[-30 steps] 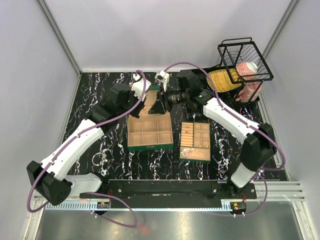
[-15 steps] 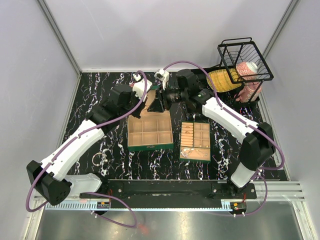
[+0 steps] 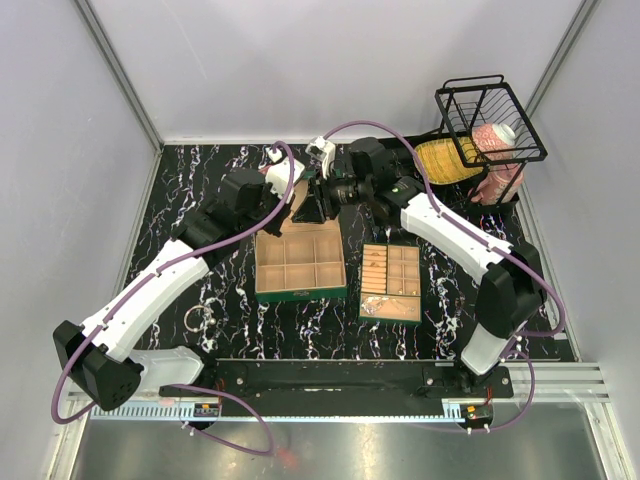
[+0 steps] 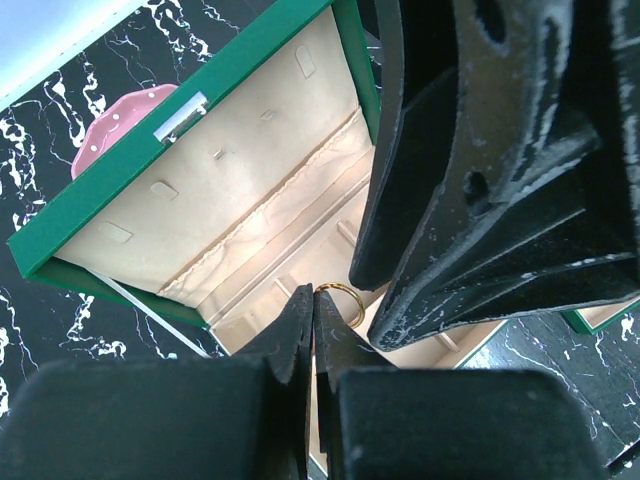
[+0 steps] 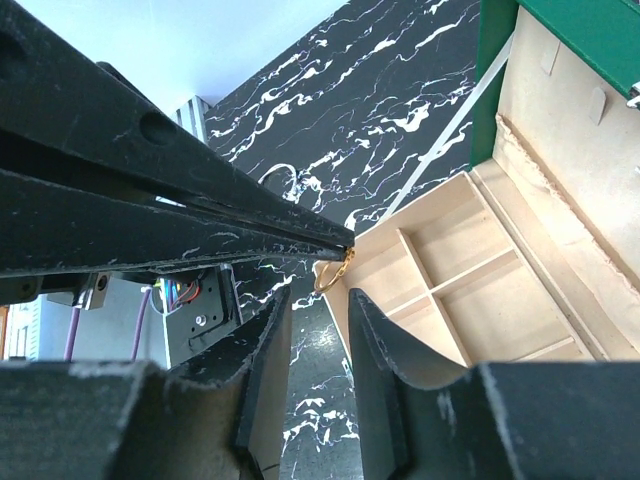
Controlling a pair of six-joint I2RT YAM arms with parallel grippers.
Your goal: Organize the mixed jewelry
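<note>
My left gripper (image 4: 313,296) is shut on a small gold ring (image 4: 346,298), holding it above the open green box (image 4: 200,85). In the right wrist view the ring (image 5: 332,275) hangs from the left fingertips just ahead of my right gripper (image 5: 320,300), whose jaws stand open on either side below it without touching it. From above, both grippers, left (image 3: 300,207) and right (image 3: 312,200), meet over the back edge of the box (image 3: 300,292). A thin silver bangle (image 3: 197,318) lies on the table at the left. A silvery chain (image 3: 385,308) lies in the small tan tray (image 3: 390,262).
A black wire basket (image 3: 490,115) stands at the back right with a yellow object (image 3: 445,160) and a pink one in it. A pink item (image 4: 120,125) lies behind the box lid. The box's upright lid (image 5: 590,30) stands close to both grippers.
My right gripper has crept left toward the left gripper's tips and its jaws have narrowed slightly. The left gripper stays put, still holding the ring.
</note>
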